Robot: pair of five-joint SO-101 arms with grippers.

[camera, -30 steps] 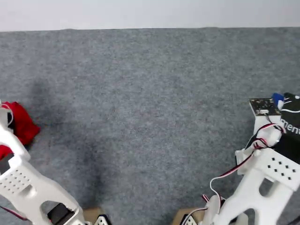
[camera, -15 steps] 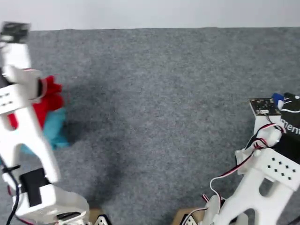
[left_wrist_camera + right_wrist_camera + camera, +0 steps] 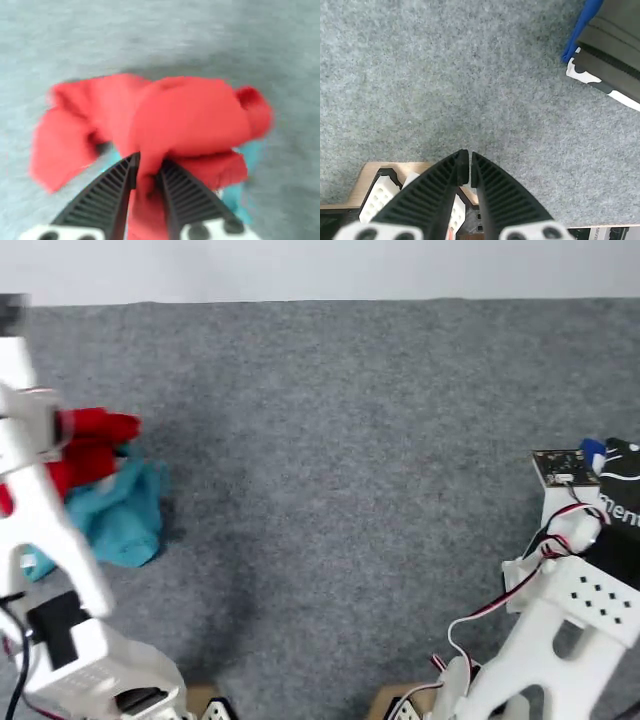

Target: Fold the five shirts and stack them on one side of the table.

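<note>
Not much room to report from my spot; the table (image 3: 340, 420) is covered in a grey, fuzzy felt-like mat (image 3: 420, 540) that runs out past the left and right sides of the high view; along the far edge there's a plain pale strip (image 3: 320, 268), wall or backdrop, can't tell which; at the near edge a couple of bits of light wooden board (image 3: 383, 696) poke out; lighting is soft and even, with one faint darker patch (image 3: 215, 540) on the left part of the surface.

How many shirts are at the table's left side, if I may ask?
2: red shirt in the left gripper; teal shirt lying beneath it. More may be hidden.
</note>
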